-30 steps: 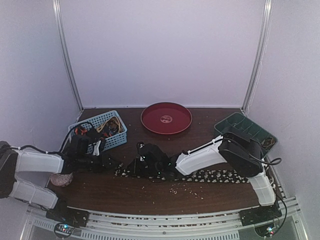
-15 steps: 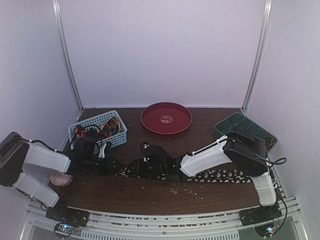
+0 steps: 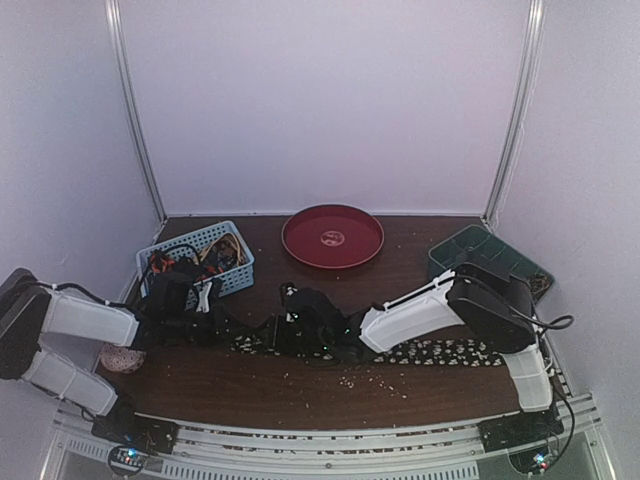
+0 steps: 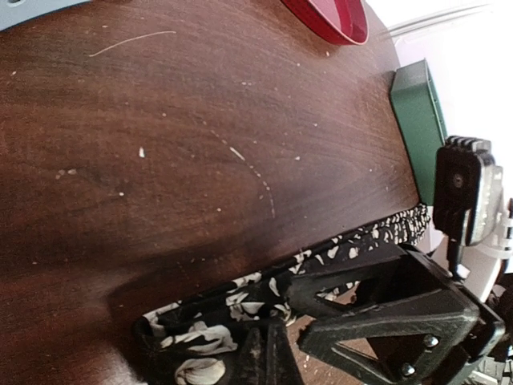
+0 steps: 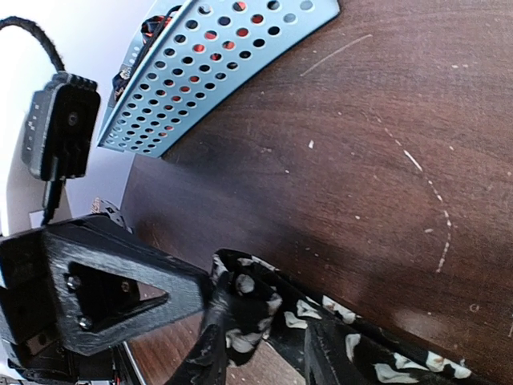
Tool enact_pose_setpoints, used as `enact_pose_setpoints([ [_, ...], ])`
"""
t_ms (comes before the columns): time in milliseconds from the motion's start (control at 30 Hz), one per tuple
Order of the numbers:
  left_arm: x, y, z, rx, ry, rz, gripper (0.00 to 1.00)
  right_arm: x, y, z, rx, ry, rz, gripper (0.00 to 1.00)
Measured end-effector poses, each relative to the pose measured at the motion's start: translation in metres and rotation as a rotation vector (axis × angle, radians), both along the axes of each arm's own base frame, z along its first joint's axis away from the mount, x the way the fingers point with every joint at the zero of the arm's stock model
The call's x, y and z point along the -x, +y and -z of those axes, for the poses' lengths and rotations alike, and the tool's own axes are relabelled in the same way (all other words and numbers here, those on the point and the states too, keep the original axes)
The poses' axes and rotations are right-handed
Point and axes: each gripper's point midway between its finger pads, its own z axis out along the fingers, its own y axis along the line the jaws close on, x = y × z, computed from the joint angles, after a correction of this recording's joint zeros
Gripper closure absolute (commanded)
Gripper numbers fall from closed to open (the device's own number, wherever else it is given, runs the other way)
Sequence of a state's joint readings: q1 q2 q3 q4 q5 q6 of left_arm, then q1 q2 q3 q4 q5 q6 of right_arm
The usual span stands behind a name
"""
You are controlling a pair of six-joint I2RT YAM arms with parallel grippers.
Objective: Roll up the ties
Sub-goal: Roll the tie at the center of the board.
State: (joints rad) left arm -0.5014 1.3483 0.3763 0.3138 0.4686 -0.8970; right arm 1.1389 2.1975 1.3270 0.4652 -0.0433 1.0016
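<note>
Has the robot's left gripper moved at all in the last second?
Yes. Judged against the light blue perforated plastic basket, the left gripper has shifted slightly to the right, toward the dark pale-speckled fabric necktie.

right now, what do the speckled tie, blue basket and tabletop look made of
The speckled tie looks like soft matte fabric: it folds and bunches. The blue basket is probably plastic, slightly shiny, with even round holes. The tabletop is dark wood or wood-look laminate, semi-gloss, showing grain and pale scratches.
</note>
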Motion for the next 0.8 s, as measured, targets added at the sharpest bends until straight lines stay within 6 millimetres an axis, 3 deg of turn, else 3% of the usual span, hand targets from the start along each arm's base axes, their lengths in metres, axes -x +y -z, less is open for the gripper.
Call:
enact_pose_setpoints([
  [333, 0.001, 0.002, 0.010, -0.021, 0.022, -0.002, 1.00, -0.003, 0.016, -0.015, -0.031, -0.005, -0.019, 0.65],
  [533, 0.003, 0.002, 0.018, -0.035, 0.043, 0.002, 0.99, -0.002, 0.013, 0.002, 0.029, 0.017, -0.023, 0.66],
  [667, 0.003, 0.003, 0.019, -0.040, 0.042, 0.005, 0.93, 0.001, 0.007, 0.023, 0.096, 0.037, -0.029, 0.75],
  [800, 0.000, 0.008, 0.019, -0.088, 0.046, -0.008, 0.89, 0.001, 0.005, 0.026, 0.123, 0.018, -0.038, 0.86],
])
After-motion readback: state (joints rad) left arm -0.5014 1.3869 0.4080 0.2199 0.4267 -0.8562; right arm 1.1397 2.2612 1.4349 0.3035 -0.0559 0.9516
